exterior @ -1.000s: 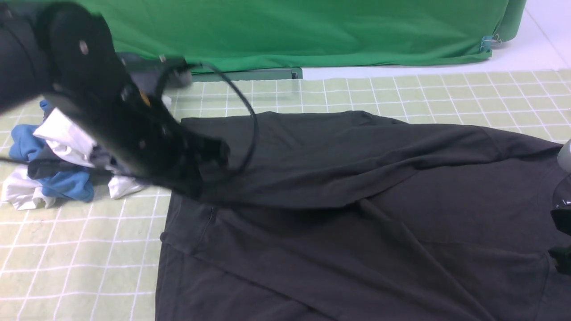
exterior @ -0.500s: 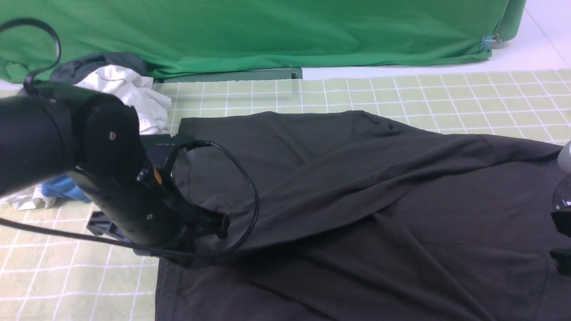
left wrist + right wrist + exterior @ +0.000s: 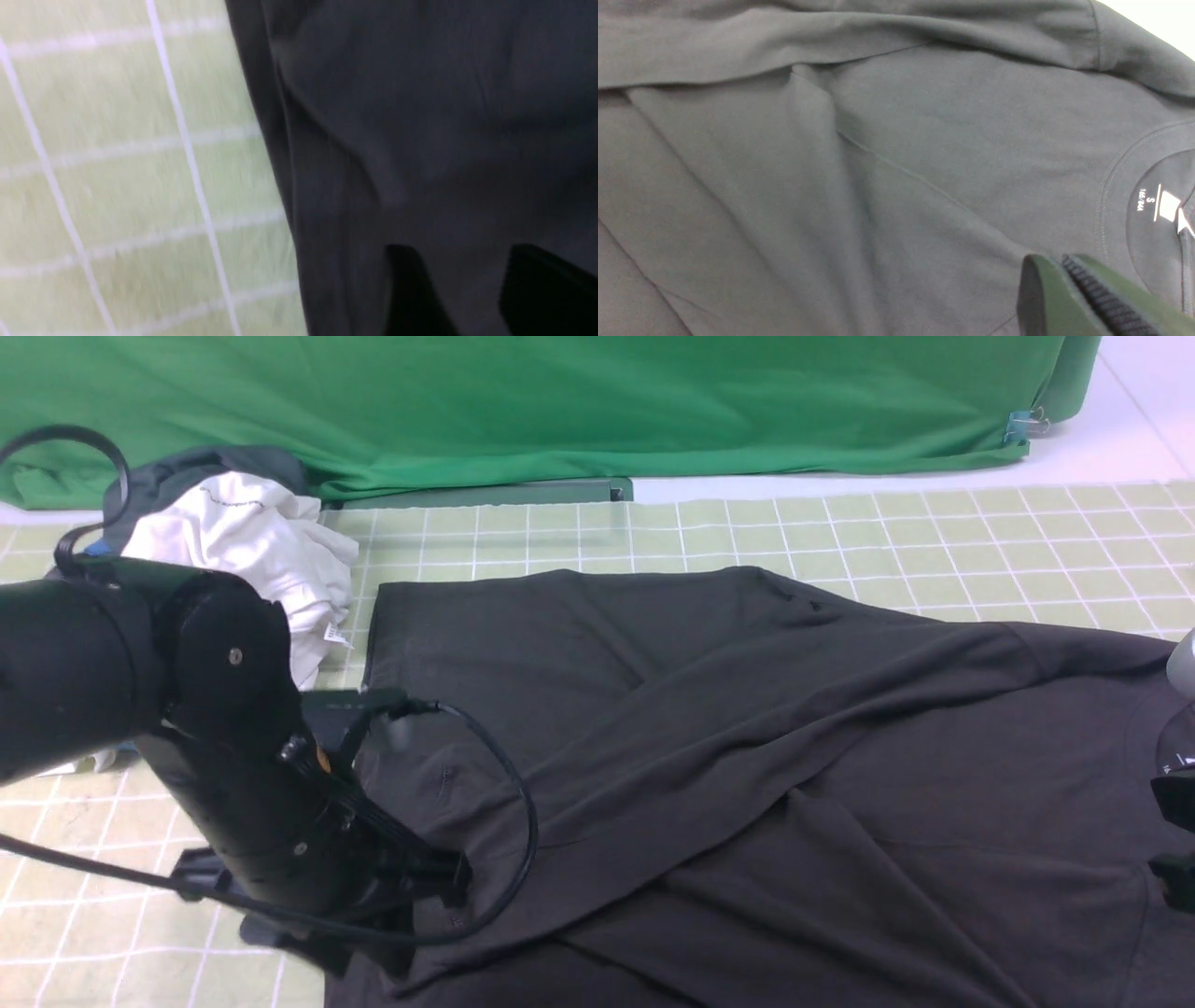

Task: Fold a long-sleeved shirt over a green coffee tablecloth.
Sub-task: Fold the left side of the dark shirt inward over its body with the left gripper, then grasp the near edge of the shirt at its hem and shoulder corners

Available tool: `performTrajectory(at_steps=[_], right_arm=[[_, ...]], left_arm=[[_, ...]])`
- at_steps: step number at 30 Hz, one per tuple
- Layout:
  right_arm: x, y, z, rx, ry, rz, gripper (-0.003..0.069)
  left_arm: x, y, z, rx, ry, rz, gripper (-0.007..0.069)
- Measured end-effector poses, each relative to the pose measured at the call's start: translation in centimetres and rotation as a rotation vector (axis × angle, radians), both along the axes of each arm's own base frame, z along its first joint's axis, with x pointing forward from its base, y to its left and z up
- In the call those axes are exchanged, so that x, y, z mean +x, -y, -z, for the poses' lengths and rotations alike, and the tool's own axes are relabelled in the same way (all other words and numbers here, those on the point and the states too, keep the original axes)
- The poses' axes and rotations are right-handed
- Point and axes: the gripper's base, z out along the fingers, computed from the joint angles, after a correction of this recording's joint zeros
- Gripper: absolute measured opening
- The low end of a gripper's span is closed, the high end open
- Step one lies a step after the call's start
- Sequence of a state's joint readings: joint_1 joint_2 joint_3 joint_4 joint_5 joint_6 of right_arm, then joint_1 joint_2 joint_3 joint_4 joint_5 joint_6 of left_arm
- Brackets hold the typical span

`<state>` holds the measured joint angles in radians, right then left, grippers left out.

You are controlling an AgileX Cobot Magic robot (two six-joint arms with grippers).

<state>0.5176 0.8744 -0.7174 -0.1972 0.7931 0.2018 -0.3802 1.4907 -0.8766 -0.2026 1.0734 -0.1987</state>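
Left gripper (image 3: 467,298): fingers spread apart, gripping nothing, low over the shirt's left edge.
Right gripper (image 3: 1057,268): pinched together, near the collar.
Long-sleeved shirt (image 3: 747,756): spread on the tablecloth, one sleeve folded diagonally across the body.
Green coffee tablecloth (image 3: 934,532): beneath the shirt, bare around it.
White garment (image 3: 252,532): heaped just beside the shirt's far left corner.

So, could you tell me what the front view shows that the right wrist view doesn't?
Only the front view shows the left arm, the white garments and the plain green fabric. Only the right wrist view shows the printed size label clearly, and the right gripper's fingers, held together. Both show the long-sleeved shirt, lying creased.
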Motion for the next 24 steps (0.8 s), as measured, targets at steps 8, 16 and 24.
performTrajectory(at_steps=[8,16,24], right_arm=[[0.0,0.0,0.0,0.002,0.004,-0.001,0.0063],[0.1,-0.1,-0.1,0.01,0.017,-0.006,0.0069],[0.1,-0.1,-0.1,0.013,0.022,-0.007,0.0076]], left_arm=[[-4.7,1.1,2.7,0.066,-0.138,0.104,0.05],[-6.8,1.0,5.0,0.169,-0.111,0.041,0.051],[-7.2,0.8,6.0,0.142,-0.062,-0.015,0.0507]])
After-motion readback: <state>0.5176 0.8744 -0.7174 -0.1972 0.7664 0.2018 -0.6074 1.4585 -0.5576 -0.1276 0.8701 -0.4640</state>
